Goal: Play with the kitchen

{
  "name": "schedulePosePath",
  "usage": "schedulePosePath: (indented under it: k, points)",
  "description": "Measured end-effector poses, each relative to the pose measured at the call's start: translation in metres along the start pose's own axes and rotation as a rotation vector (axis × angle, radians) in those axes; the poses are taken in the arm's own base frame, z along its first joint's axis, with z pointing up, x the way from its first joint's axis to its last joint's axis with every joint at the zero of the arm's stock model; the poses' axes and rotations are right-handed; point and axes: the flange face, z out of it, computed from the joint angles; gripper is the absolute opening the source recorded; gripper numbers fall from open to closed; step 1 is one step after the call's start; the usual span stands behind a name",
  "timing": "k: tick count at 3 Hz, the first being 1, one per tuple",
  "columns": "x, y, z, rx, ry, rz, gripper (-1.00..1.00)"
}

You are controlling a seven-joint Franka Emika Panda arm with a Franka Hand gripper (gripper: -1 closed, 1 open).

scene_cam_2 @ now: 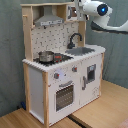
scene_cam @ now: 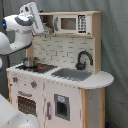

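I see the toy kitchen [scene_cam: 60,75] filling the centre of both exterior views. The gripper [scene_cam: 46,31] sits at its upper shelf, upper left in the first exterior view; I cannot tell its finger state.

The kitchen [scene_cam: 60,95] [scene_cam_2: 60,75] stands upright in both exterior views, a toy unit of white panels and light wood with a tiled backsplash. On its counter sit a small metal pot [scene_cam: 29,62] [scene_cam_2: 46,56] on the stove, a grey sink [scene_cam: 72,74] [scene_cam_2: 83,50] and a black curved faucet [scene_cam: 83,59] [scene_cam_2: 74,39]. Below, the oven door [scene_cam: 25,104] [scene_cam_2: 64,94] is closed (its window dark), and a range hood [scene_cam_2: 48,20] hangs under the top shelf.
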Motion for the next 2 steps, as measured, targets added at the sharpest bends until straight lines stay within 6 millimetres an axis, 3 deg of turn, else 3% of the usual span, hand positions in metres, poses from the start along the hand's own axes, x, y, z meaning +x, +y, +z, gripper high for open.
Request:
schedulePosePath:
  k: [2]
  points:
    - [0.007,-0.01,-0.058,-0.073,0.017,-0.061,1.0]
